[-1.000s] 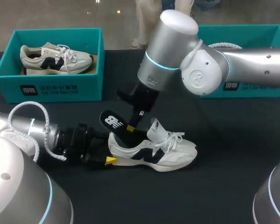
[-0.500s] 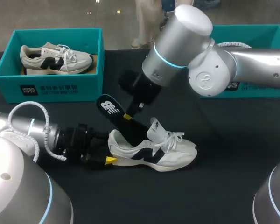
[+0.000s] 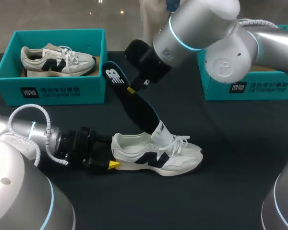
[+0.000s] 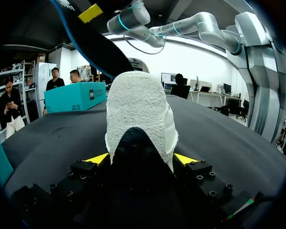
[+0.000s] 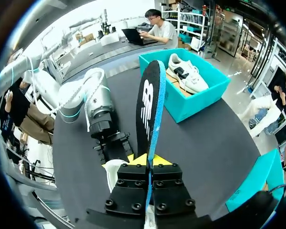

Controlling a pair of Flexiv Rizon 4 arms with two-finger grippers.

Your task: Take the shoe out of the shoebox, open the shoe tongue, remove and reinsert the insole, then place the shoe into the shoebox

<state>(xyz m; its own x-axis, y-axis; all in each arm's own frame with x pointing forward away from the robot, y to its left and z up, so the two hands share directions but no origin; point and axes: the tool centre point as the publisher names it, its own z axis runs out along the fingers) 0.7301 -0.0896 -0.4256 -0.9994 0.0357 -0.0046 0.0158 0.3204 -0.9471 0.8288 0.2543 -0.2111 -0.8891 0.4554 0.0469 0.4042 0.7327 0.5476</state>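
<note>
Insole (image 5: 145,102) clamped edgewise in right hand (image 5: 148,161).

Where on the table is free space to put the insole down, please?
Bare table lies between the toe of the shoe and the right shoebox. Crowded: between the left shoebox and the shoe, where the insole hangs.

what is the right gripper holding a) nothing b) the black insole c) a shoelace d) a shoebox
b: the right gripper is shut on the black insole, held up at a slant above the shoe, while the left gripper clamps the shoe's heel.
</note>
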